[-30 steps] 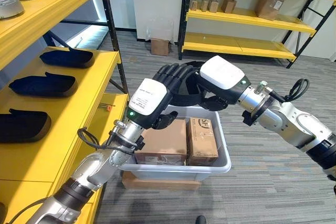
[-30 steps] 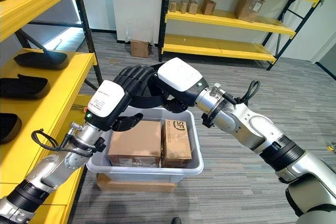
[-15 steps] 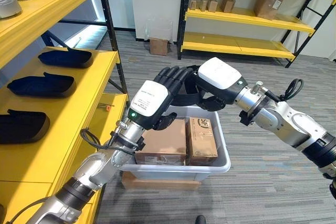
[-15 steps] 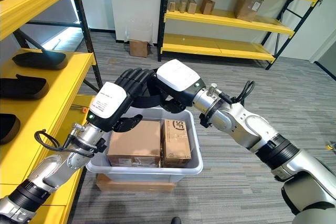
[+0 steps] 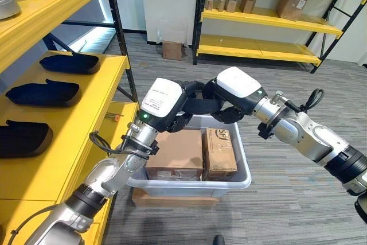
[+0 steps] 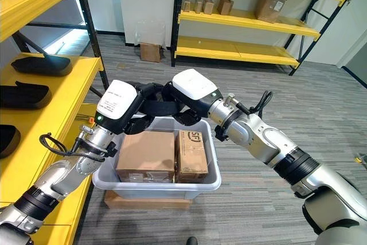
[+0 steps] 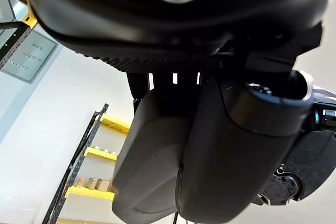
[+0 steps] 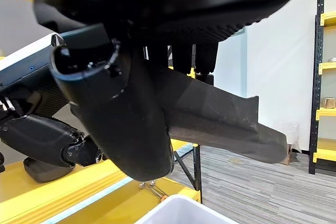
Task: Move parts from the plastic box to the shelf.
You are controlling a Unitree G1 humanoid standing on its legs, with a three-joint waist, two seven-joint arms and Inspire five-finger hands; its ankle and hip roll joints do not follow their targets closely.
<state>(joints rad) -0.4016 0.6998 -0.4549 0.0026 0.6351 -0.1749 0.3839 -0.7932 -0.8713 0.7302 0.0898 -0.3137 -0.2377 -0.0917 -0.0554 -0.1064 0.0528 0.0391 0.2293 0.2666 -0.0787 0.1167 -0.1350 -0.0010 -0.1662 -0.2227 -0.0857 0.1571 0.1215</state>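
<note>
Both hands meet above the plastic box (image 5: 189,181): the left hand (image 5: 162,105) and the right hand (image 5: 234,87) each curl their dark fingers round opposite ends of one black part (image 5: 198,105), held level in the air over the box's far rim. The part is a matte, dark, elongated shell with rounded edges, tapering to a blunt end in the right wrist view (image 8: 220,121). The box is pale grey, smooth-walled, and holds two brown cardboard cartons (image 5: 176,154) side by side. Similar black parts (image 5: 40,92) lie on the yellow shelf (image 5: 86,113) beside it.
</note>
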